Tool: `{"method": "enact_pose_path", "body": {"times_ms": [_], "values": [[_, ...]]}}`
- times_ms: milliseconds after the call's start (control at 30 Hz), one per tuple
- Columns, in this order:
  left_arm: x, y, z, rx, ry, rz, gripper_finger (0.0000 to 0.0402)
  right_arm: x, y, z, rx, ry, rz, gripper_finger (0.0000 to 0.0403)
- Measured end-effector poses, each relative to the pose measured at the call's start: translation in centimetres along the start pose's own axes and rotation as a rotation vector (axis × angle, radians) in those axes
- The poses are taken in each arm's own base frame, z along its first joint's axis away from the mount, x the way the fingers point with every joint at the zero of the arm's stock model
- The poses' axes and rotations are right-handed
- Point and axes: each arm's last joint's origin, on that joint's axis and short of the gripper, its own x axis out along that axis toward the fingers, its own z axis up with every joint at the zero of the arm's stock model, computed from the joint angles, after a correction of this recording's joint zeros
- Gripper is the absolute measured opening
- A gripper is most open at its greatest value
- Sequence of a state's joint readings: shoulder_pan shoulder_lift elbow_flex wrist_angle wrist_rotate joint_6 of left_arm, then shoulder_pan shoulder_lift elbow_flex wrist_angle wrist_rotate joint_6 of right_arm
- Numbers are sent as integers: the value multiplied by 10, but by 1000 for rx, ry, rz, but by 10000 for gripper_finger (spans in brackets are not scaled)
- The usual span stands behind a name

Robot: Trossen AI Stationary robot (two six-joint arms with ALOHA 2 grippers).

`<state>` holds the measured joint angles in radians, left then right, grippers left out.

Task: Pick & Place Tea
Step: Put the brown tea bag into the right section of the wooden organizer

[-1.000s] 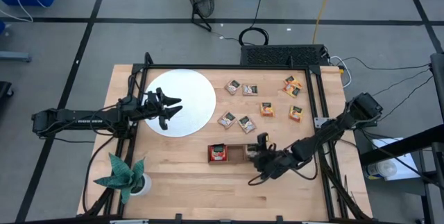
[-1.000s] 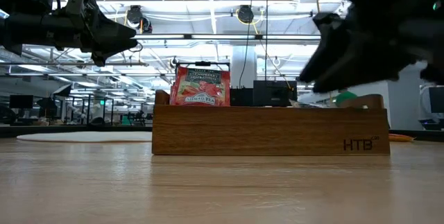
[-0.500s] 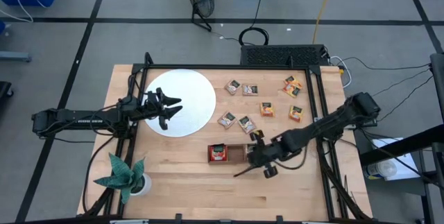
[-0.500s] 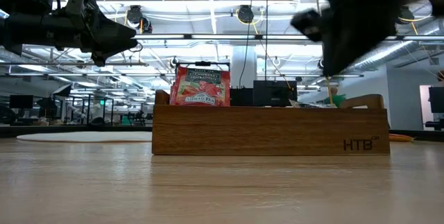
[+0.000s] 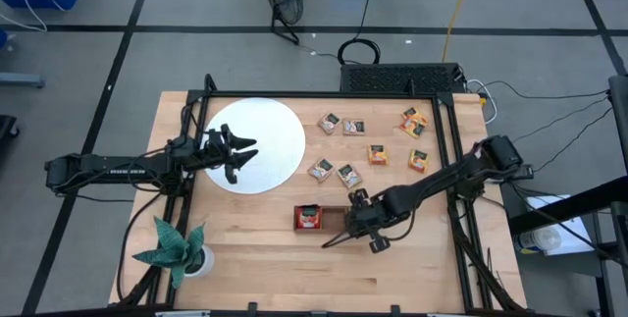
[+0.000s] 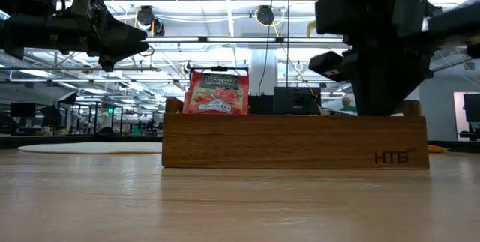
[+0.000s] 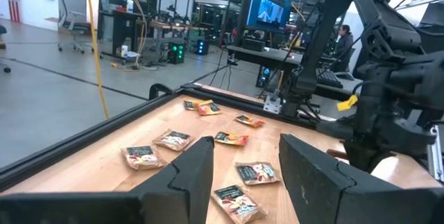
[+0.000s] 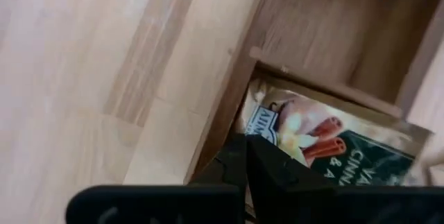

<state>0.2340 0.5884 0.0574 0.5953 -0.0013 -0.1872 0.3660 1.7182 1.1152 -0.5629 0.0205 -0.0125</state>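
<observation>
- The right gripper (image 5: 345,227) is positioned over the wooden tray (image 5: 330,218) near the middle of the table (image 5: 255,258), close to the tray's near wall.
- Its fingers (image 8: 239,161) are seen fully closed against each other in the right wrist view, with no sachet between them.
- A green-and-brown sachet (image 8: 326,141) is seen lying flat inside a tray compartment, just beyond the closed fingertips; whether the tips touch it cannot be told.
- A red sachet (image 5: 310,217) is stood upright in the tray's left compartment; in the low view it rises above the tray wall (image 6: 292,141).
- The left gripper (image 5: 241,152) is held above the white disc (image 5: 265,140) at the far left of the table, well apart from the tray.
- Its fingers (image 7: 187,175) are partly spread, and nothing is held between them.
- Eight loose sachets are spread on the table beyond the tray, to the right of the disc.
- Two are laid side by side at the far edge (image 5: 341,123); two more lie just beyond the tray (image 5: 335,172).
- Orange-yellow sachets are placed farther right: an overlapping pair (image 5: 414,121), one (image 5: 377,154) and one (image 5: 418,161).
- A green potted plant (image 5: 173,247) is set at the near left corner of the table.
</observation>
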Motion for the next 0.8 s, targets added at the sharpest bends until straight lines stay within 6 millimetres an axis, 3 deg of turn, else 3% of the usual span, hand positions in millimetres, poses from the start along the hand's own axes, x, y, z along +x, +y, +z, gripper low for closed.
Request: {"method": "enact_pose_path", "body": {"times_ms": [300, 800], "values": [[0, 0, 0, 0, 0, 0, 166, 34, 1, -8, -15, 147, -23, 0], [0, 0, 0, 0, 1, 0, 166, 29, 21, -13, -177, 158, -534, 0]]}}
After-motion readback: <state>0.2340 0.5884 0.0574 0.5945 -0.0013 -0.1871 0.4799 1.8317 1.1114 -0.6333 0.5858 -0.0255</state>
